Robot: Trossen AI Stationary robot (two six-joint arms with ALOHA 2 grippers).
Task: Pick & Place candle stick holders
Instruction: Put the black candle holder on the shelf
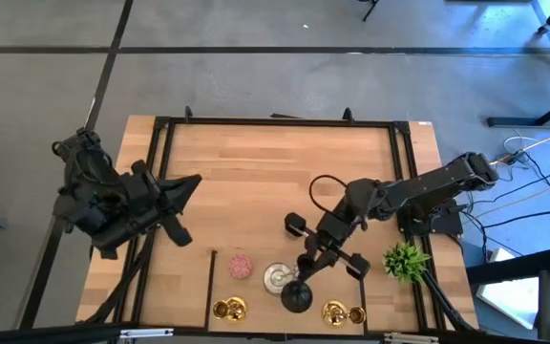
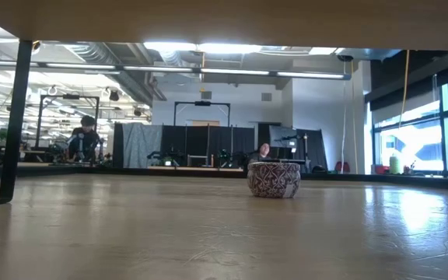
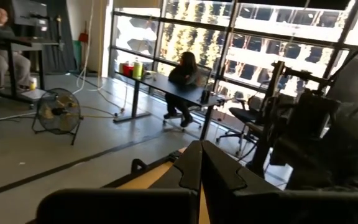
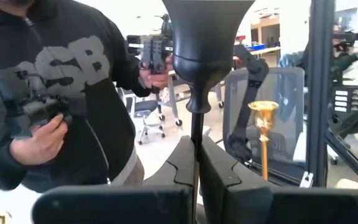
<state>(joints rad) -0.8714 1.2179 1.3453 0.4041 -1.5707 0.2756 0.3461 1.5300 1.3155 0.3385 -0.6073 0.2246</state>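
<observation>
The right gripper (image 4: 196,163) is closed on the black holder's (image 4: 199,56) thin stem at the table's front edge, among the pink (image 1: 242,266), silver (image 1: 277,277) and gold holders (image 1: 229,309), suggesting early progress, while the left gripper (image 1: 181,186) waits closed.

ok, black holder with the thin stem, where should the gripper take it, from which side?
On the thin stem, below the knob under the cup, coming in level from the side. The black holder stands upright, and its cup is too wide to pinch. The right gripper is shut on that stem; the left gripper waits at the left edge.
</observation>
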